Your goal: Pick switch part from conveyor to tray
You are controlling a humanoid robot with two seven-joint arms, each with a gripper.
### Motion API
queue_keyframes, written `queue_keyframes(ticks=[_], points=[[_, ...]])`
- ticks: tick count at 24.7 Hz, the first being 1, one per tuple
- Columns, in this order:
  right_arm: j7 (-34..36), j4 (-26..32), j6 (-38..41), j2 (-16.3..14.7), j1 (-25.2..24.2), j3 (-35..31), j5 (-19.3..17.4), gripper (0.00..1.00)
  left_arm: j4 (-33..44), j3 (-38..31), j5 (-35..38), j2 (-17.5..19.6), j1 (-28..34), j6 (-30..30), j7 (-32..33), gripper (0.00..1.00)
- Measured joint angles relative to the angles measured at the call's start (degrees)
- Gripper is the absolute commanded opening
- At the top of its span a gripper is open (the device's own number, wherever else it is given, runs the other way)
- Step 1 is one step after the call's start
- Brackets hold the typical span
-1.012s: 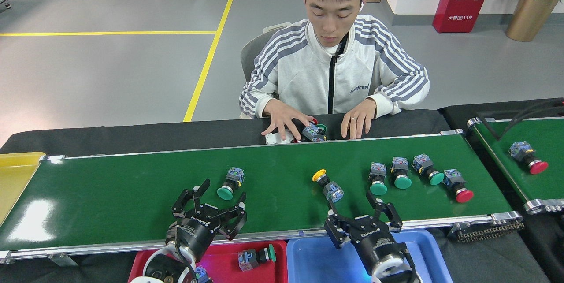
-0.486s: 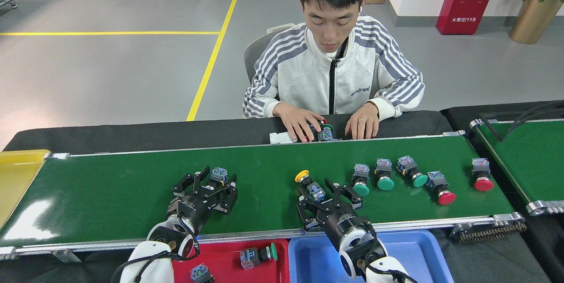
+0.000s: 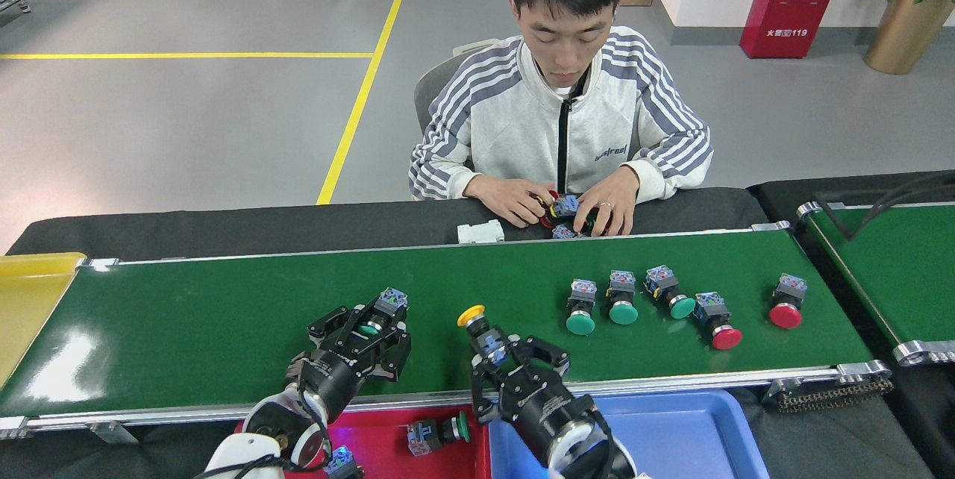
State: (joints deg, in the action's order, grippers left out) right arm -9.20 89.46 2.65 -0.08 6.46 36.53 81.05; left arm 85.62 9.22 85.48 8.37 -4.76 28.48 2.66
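The conveyor (image 3: 224, 315) is a long green belt with silver rails across the head view. A green-capped switch part (image 3: 382, 310) lies on it, and my left gripper (image 3: 375, 324) is closed on that part. A yellow-capped switch part (image 3: 481, 326) lies further right, with my right gripper (image 3: 515, 352) closed around its blue body. Below the near rail sit a red tray (image 3: 373, 449) holding two switch parts and a blue tray (image 3: 671, 427).
Several more switch parts ride the belt's right half: three green-capped (image 3: 621, 300), two red-capped (image 3: 786, 305). A person's hands (image 3: 567, 210) handle parts at the far rail beside a white block (image 3: 480, 231). A yellow bin (image 3: 30, 300) stands left, a second belt (image 3: 895, 270) right.
The parts on the belt have travelled leftward. Both grippers closed over the belt, the left around the green-capped part, the right around the yellow-capped one. The person's hands came together.
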Motion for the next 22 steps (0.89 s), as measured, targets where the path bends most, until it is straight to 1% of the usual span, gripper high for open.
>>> queue_keyframes(ticks=[1,2,3,4,5,8,11,14,15,16,17,19,20,22], points=[[0.04,1.35,0.38,-0.29,-1.04,1.94,0.02,0.22,3.60,-1.18,-0.01,1.08,3.39,2.93,0.05,0.56],[0.33,2.66,0.59,-0.33,-2.12,3.83,0.03,0.44,6.62,-2.67,0.00,1.47,6.73,5.52,0.11,0.71],[0.74,3.35,0.59,-0.42,-3.01,5.14,0.10,0.80,8.76,-4.34,0.08,1.54,9.54,7.24,0.14,0.75],[1.00,3.67,0.59,-0.57,-3.64,6.33,0.23,0.98,10.18,-5.78,0.16,1.60,11.66,7.70,0.17,0.86],[1.22,3.84,0.61,-0.62,-4.05,7.14,0.43,0.98,11.15,-6.79,0.18,1.61,13.23,7.87,0.19,1.00],[1.82,4.25,0.85,-0.58,-4.74,8.29,0.61,0.99,12.92,-9.68,0.20,0.19,15.65,10.58,0.37,1.00],[1.99,4.52,0.96,-0.58,-4.74,8.32,0.62,0.99,13.41,-12.67,0.18,-0.01,17.65,11.56,0.33,1.00],[2.04,6.76,1.22,-0.67,-4.93,7.99,0.61,0.99,13.48,-16.22,0.03,-0.46,18.51,11.93,0.12,1.00],[2.12,7.93,1.38,-1.12,-5.16,7.10,0.60,0.98,13.49,-18.21,0.02,-1.16,19.09,11.74,0.10,1.00],[2.52,8.76,0.96,-1.70,-5.39,5.47,0.56,0.98,13.50,-20.61,0.01,-2.52,19.68,10.77,0.08,1.00],[3.21,9.31,0.00,-2.18,-5.96,2.04,0.53,0.98,13.57,-23.65,-0.03,-4.94,20.36,8.97,0.06,1.00],[5.47,9.61,-2.24,-2.07,-8.15,-4.80,0.47,0.98,14.00,-29.01,-0.10,-9.65,21.24,4.84,0.05,1.00],[6.35,9.54,-3.79,-1.82,-9.35,-8.72,0.39,0.98,14.19,-31.36,-0.13,-10.91,21.41,3.35,0.05,1.00],[8.84,9.52,-7.12,-1.49,-12.44,-16.84,0.29,0.98,14.23,-34.55,-0.27,-11.20,22.10,0.94,0.03,1.00]])
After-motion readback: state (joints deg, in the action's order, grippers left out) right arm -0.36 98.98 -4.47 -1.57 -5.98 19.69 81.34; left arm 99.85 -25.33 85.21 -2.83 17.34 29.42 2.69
